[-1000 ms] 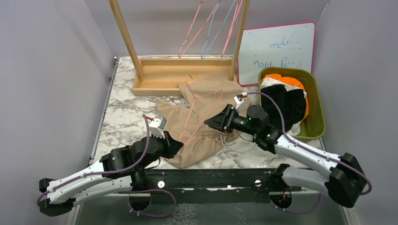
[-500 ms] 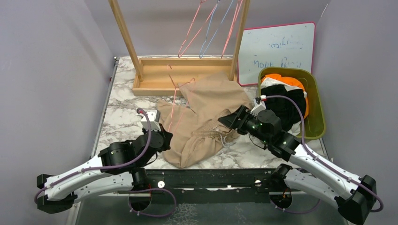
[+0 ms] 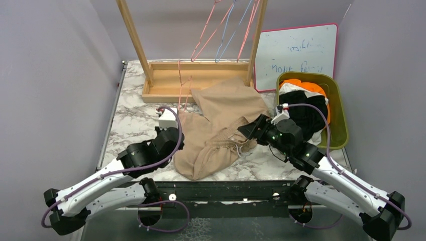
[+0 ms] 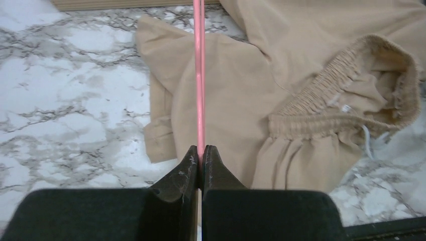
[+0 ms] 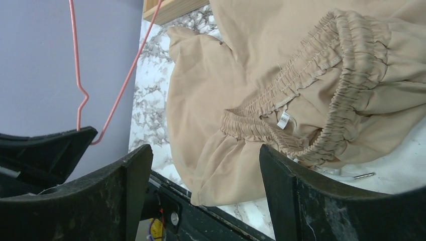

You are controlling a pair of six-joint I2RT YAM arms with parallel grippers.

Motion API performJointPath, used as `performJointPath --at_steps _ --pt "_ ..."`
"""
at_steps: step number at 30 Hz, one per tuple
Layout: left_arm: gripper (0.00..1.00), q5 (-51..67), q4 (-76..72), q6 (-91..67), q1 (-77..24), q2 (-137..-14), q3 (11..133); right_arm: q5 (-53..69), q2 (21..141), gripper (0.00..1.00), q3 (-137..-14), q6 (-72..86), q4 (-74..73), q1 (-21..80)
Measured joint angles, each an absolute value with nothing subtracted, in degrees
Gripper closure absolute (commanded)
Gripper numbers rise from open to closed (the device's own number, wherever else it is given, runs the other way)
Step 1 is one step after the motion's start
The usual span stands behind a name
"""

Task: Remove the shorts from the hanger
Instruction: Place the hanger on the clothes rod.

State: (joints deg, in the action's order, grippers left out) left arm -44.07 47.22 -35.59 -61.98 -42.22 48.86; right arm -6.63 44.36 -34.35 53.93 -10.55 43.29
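The tan-beige shorts (image 3: pixel 221 125) lie crumpled on the marble table, gathered waistband toward the front; they also show in the left wrist view (image 4: pixel 301 90) and right wrist view (image 5: pixel 281 80). My left gripper (image 3: pixel 174 131) is shut on a pink wire hanger (image 3: pixel 180 85), which stands up off the shorts' left edge; the wire runs straight out of the closed fingers (image 4: pixel 200 75). My right gripper (image 3: pixel 247 130) is open and empty, just right of the waistband. Orange (image 3: pixel 306 85), black (image 3: pixel 309 113) and cream-white shorts lie in the green bin (image 3: pixel 337 100).
A wooden rack (image 3: pixel 196 80) with a tray base stands at the back, with pink and blue hangers (image 3: pixel 226 30) on its rail. A whiteboard (image 3: pixel 296 52) leans at the back right. The table's front edge (image 3: pixel 226 178) is close under the shorts.
My left gripper pulled the pink hanger left and up, off the tan shorts, so it now stands near the rack base. My right arm drew back to the right of the waistband.
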Motion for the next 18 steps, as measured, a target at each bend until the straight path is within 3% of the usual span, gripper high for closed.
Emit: performJointPath --at_steps 11,18 --pt "1.0 -29.0 39.0 -21.5 -34.7 -45.8 50.8 -7.2 45.2 0.18 -34.7 52.4 -13.0 43.3" --pt "1.0 -19.4 36.6 -12.1 -26.5 -52.4 62.2 -7.7 45.4 0.18 -34.7 51.7 -13.1 43.3"
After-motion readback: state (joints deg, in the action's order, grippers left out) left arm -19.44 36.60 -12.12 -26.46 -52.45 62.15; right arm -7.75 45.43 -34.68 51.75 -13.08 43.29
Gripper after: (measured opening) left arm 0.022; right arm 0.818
